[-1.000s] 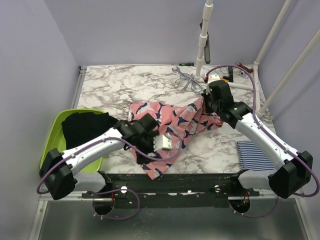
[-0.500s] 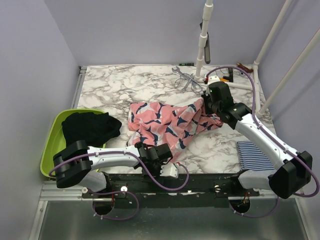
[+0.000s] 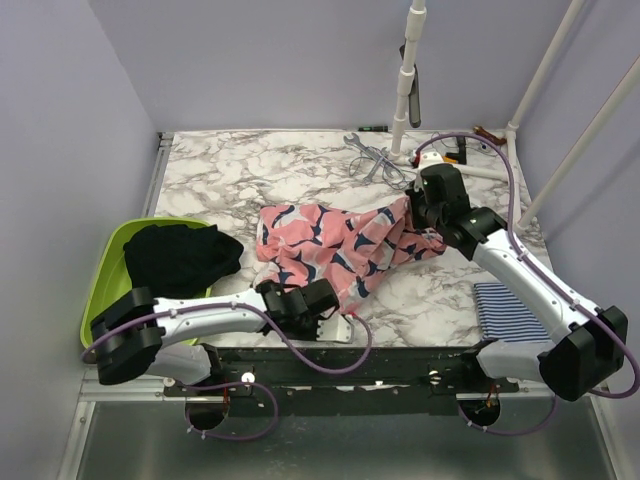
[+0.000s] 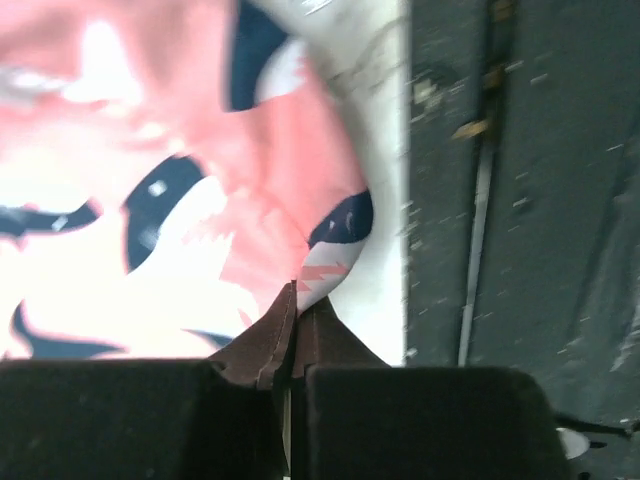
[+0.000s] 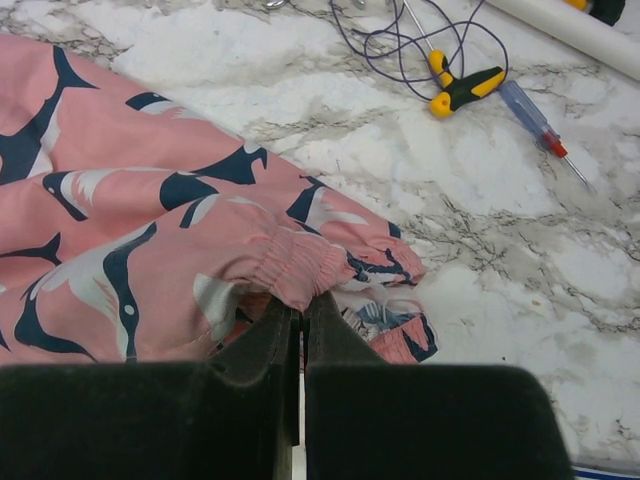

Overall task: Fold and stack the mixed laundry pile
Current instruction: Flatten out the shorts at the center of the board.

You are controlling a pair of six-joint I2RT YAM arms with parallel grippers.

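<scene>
Two claws are both clamped on the one pink shark-print garment (image 3: pixel 330 245). The left claw (image 4: pixel 293 310) pinches its near corner at the front edge of the tabletop (image 3: pixel 250 170), and the right claw (image 5: pixel 300 310) pinches its gathered hem on the far right. One black garment (image 3: pixel 180 258) lies in the green basin (image 3: pixel 100 290) to the left. One striped garment (image 3: pixel 510 310) lies at the near right.

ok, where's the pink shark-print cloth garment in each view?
Top external: pink shark-print cloth garment spread across the middle.
Left wrist: fills the upper left, corner pinched in the left gripper.
Right wrist: covers the left half, elastic hem in the right gripper.
Shared landmark: white marble tabletop under it.
</scene>
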